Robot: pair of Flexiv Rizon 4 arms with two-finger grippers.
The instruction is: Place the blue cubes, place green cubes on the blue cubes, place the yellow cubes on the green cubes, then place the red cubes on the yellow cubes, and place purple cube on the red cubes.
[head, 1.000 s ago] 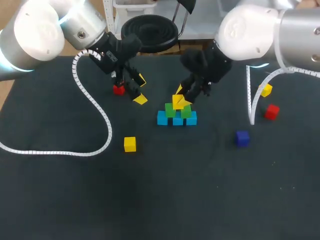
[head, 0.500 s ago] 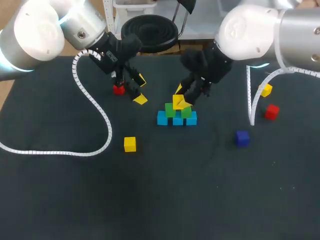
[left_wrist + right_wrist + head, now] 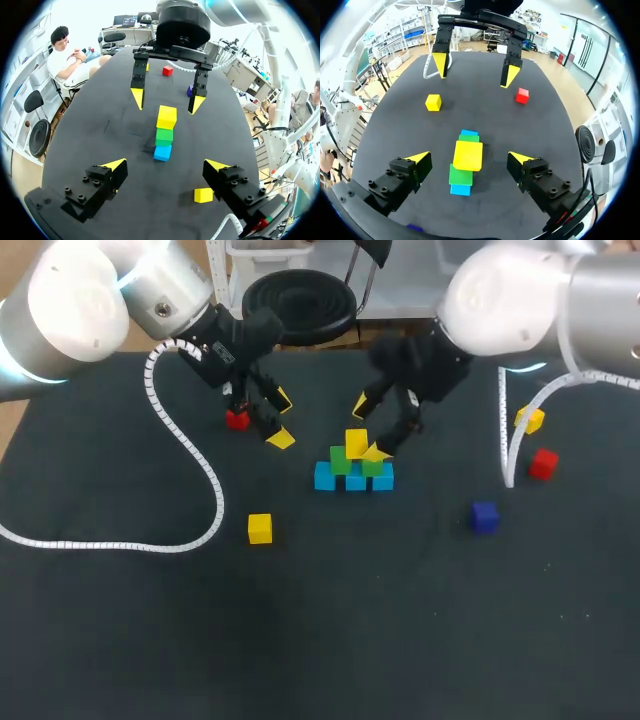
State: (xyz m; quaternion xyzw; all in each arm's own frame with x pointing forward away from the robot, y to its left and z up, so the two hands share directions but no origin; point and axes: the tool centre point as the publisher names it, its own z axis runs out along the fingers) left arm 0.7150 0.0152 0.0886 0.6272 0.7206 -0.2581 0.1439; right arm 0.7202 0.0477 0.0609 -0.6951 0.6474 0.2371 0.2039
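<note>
Stack: 3 blue cubes [image 3: 323,477] sit in a row on the table [image 3: 330,640]. 2 green cubes [image 3: 341,460] rest on them, and the top yellow cube [image 3: 356,443] is set on the greens.
Right gripper [image 3: 369,430]: open. Its tips stand on either side of the top yellow cube, with a gap on both sides in the right wrist view.
Left gripper [image 3: 281,418]: open and holding nothing, at 10 o'clock from the stack.
Handling: the cubes look like small, rigid, light blocks with smooth faces. Pinch 2 opposite flat faces squarely at mid-height. The stack looks merely balanced, so a sideways nudge would likely topple it.
Near red cube [image 3: 237,419]: just beside the left gripper at its 9 o'clock, outside the fingers and not between them.
Loose yellow cube [image 3: 260,528]: at 8 o'clock from the stack, well apart from both grippers.
Far yellow cube [image 3: 531,420] and far red cube [image 3: 543,463]: at 3 o'clock, well to the right of the stack.
Purple cube [image 3: 485,517]: at 4 o'clock from the stack. It reads as dark blue here.
</note>
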